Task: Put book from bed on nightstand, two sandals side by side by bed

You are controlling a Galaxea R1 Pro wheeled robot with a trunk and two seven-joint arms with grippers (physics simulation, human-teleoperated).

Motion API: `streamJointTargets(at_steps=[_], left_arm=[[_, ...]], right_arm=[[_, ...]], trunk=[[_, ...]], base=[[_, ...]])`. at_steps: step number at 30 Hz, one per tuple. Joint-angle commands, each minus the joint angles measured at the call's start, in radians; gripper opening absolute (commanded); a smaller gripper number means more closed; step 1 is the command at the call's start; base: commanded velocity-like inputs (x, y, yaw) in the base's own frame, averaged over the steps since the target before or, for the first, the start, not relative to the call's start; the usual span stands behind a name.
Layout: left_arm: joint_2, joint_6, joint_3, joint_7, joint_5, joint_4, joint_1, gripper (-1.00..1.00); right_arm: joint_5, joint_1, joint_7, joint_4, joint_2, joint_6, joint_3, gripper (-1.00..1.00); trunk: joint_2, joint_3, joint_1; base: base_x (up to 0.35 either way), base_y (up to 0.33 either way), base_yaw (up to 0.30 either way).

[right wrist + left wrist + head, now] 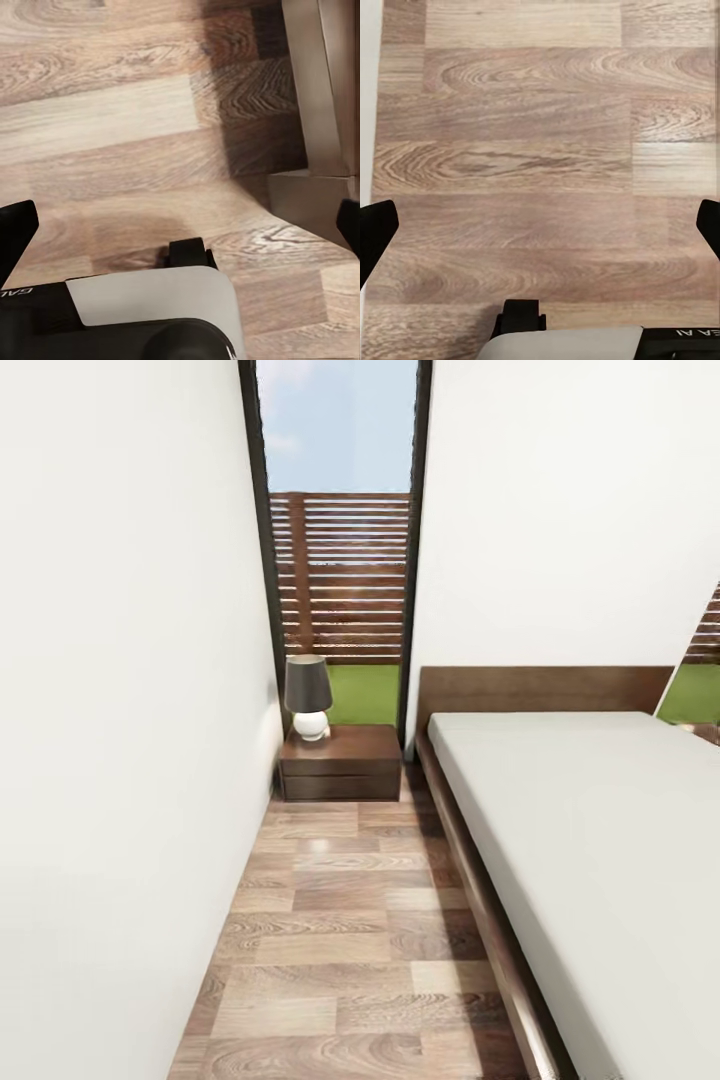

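The bed (600,830) lies at the right, a plain light-grey mattress on a dark wooden frame with its headboard (540,688) against the far wall. A low dark-brown nightstand (340,762) stands at the far end of the aisle, beside the bed's head. The book and the two sandals are out of view. My left gripper (540,225) hangs open over bare wood floor, nothing between its fingers (375,232). My right gripper (180,225) is open too, above the floor close to the bed's frame (315,90).
A narrow strip of wood-plank floor (340,940) runs between the white wall (120,710) at the left and the bed. A grey-shaded lamp (308,695) stands on the nightstand. Behind it rises a tall dark-framed window (340,560).
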Motion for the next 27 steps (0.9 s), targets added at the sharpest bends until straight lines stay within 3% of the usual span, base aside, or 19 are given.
streamJointTargets(at_steps=[1,27], left_arm=[[0.0,-0.003,0.0,0.0,0.001,0.0,0.0,1.0],[0.0,-0.003,0.0,0.0,0.001,0.0,0.0,1.0]], right_arm=[[-0.001,0.0,0.002,0.0,0.0,-0.002,-0.002,1.0],[-0.001,0.0,0.002,0.0,0.0,-0.002,-0.002,1.0]], trunk=[[0.0,-0.001,0.0],[0.0,-0.001,0.0]], base=[[0.003,0.0,-0.169],[0.0,0.0,-0.163]])
